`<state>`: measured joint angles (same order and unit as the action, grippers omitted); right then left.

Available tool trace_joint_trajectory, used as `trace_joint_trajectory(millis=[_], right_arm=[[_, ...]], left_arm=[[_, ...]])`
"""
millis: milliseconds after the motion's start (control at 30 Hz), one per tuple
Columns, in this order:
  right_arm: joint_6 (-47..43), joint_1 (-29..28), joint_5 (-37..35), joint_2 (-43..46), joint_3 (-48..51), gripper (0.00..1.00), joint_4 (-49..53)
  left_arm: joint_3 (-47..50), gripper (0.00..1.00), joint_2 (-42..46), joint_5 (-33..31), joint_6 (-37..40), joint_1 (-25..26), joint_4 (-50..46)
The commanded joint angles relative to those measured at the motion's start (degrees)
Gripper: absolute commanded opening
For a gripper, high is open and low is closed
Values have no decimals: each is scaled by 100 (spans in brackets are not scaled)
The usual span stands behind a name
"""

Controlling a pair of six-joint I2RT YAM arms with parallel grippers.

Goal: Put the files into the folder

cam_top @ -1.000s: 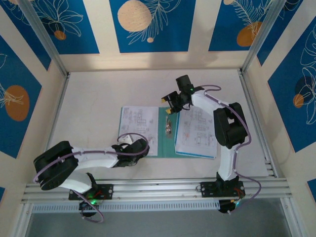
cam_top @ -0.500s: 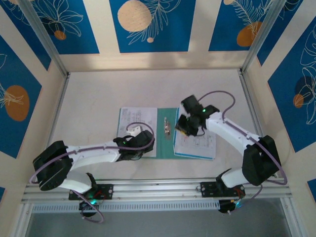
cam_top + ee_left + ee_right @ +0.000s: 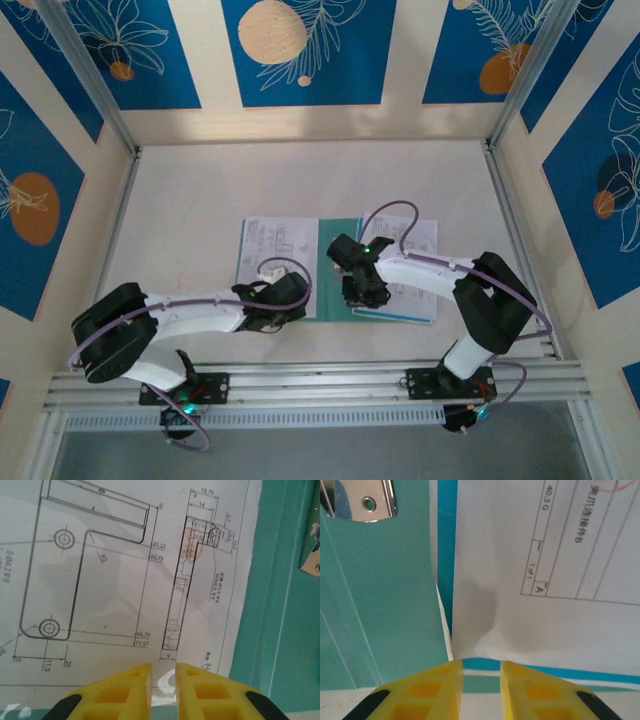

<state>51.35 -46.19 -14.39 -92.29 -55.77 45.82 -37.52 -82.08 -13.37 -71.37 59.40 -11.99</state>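
The files lie in 2 lots on the open folder, flat at the middle of the worktop: the left sheet on its left half, the right sheets on its right half.

The left arm stretches low from its base toward the right, its pincer at the near edge of the left sheet. The right arm bends at the elbow out to the right, and its forearm runs back leftward, low, to set its pincer at the near left corner of the right sheets.

1 second ago the right arm reached to the far edge of the folder, with the metal clip in plain sight from above; now it has swung down to the near side and its wrist covers the clip there. The left arm has barely shifted.

In the left wrist view the left pincer is a narrow slit apart above a part drawing, with nothing seen between the tips. The right pincer shows the same narrow slit over the blue strip, beside a lifted sheet edge. Whether either touches the paper I cannot tell.
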Motion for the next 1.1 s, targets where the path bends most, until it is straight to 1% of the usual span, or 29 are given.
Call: trace_joint_trajectory(millis=[0,167,467,733,900,1067], right_arm=[[-174,-80,-124,-30,-158,28,-136],[-144,-157,-138,-66,-244,30,-116],[-139,-151,-46,-326,-206,28,-279],[-141,-166,-43,-512,-154,22,-303],[-183,-207,-88,-464,-109,17,-313],[-334,-369,-301,-565,-274,9,-134]], left_arm=[[103,18,-114,135,89,-34,118],[139,17,-167,146,56,-33,194],[206,17,-106,115,32,-37,249],[266,16,-185,159,-11,-33,364],[271,15,-167,143,-16,-33,364],[253,15,-155,138,-17,-33,362]])
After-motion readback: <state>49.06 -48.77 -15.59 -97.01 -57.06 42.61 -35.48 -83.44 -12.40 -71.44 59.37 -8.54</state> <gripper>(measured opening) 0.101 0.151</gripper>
